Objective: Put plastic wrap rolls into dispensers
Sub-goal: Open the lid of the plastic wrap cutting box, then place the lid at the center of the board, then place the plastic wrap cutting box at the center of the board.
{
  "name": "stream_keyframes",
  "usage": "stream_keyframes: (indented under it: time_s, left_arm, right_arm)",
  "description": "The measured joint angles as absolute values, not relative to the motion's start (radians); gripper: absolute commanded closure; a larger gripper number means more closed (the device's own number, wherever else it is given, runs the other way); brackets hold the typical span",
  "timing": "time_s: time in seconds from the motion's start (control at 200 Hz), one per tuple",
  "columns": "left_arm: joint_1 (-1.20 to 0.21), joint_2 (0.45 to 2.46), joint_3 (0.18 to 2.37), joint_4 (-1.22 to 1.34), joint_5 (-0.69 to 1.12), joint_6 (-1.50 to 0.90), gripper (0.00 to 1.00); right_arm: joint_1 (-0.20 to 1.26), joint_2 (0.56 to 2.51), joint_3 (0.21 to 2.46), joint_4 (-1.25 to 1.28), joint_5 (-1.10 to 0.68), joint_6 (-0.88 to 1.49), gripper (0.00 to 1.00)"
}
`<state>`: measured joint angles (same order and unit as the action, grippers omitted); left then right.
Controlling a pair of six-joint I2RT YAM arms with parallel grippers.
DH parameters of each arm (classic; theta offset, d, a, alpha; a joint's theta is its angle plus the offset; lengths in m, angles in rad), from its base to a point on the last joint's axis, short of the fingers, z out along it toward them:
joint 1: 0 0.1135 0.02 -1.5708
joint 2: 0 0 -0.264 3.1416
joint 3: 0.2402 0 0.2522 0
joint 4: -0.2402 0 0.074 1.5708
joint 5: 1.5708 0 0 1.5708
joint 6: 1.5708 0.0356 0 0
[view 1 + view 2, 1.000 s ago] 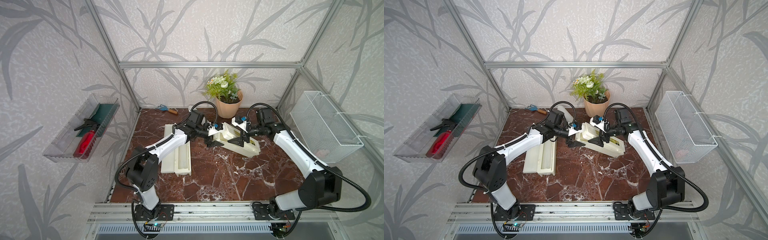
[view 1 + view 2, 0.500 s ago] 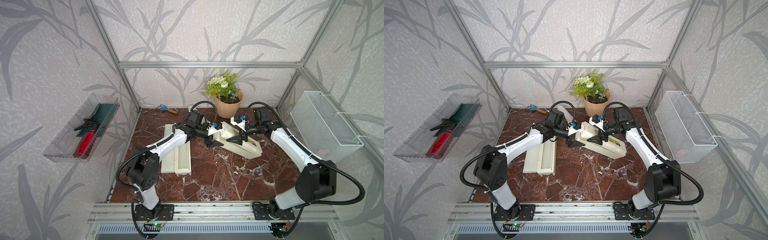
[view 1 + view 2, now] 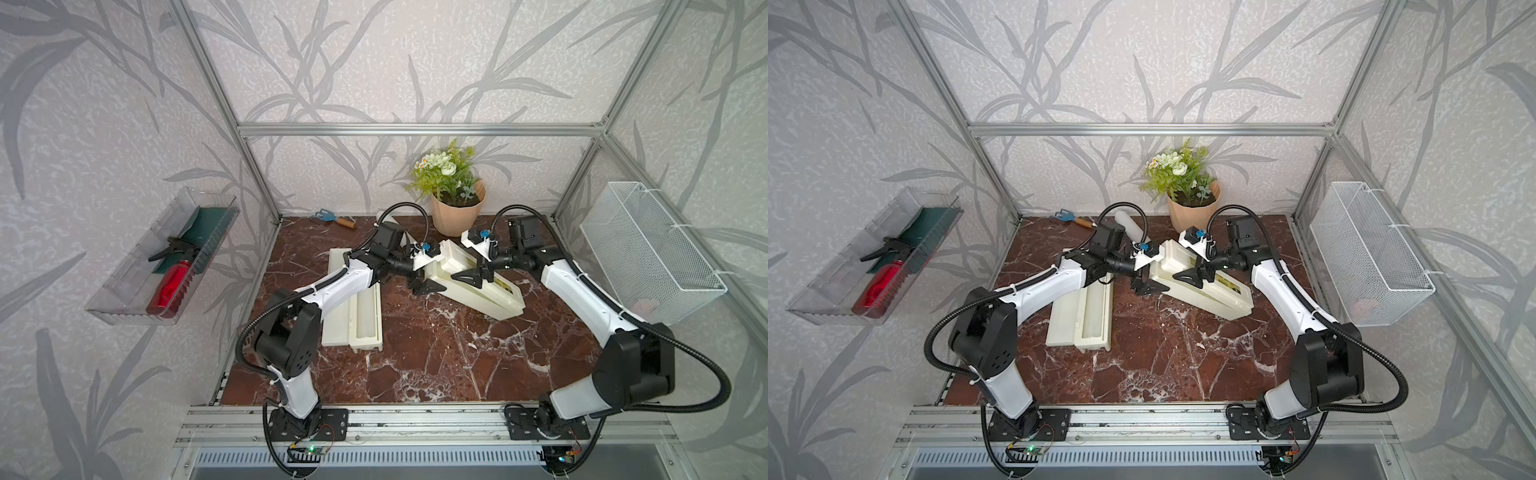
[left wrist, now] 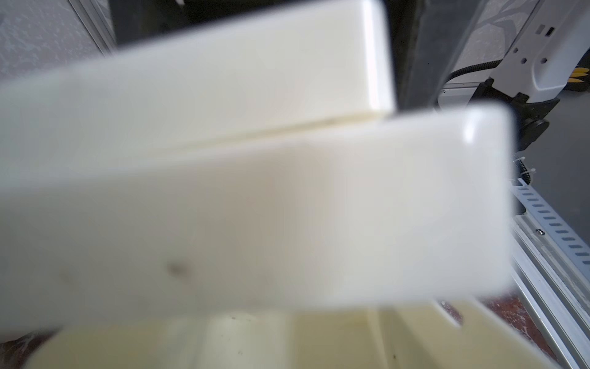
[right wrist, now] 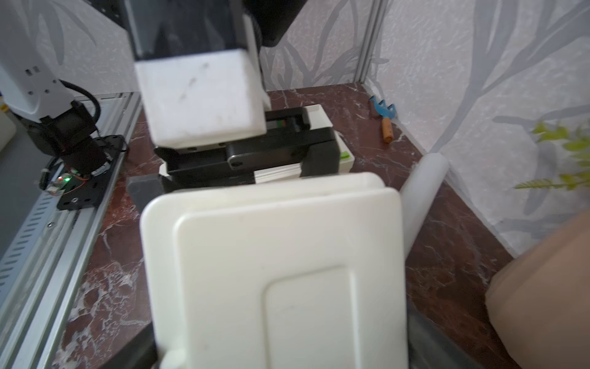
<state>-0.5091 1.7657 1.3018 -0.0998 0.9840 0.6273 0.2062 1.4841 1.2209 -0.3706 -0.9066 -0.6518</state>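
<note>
dispensers cream | tabletop red-brown marble | basket white | pot tan

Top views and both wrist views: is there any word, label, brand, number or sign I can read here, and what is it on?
No text can be read in any view.
Yellow-green label strip on the lid of the long cream-white plastic dispenser box lying at an angle: dark print, too small to read.
</note>
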Motion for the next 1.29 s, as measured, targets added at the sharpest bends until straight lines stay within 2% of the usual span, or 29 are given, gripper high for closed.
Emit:
stream_keyframes:
  time_s: [0.235,0.49,0.795,1.04,1.295]
  left_arm:
    - [-0.478,1.765,1.267,-0.022,0.961,0.624,1.0]
    - [-0.458,1.757,1.2,0.079,0.918,0.584,1.0]
    - [-0.461,1.703,1.041,0.207,0.836,0.495,1.0]
    - [-0.474,1.67,0.953,0.268,0.813,0.451,1.0]
    - [-0.537,1.713,0.968,0.28,0.809,0.415,1.0]
  right_arm:
    - [0.143,1.44,1.171,-0.327,-0.698,-0.498,0.62]
    - [0.134,1.494,1.207,-0.409,-0.493,-0.497,0.64]
    - [0.036,1.551,1.201,-0.422,-0.336,-0.495,0.62]
    - [-0.045,1.674,1.206,-0.428,-0.185,-0.451,0.61]
    - [-0.07,1.823,1.26,-0.432,-0.073,-0.41,0.6]
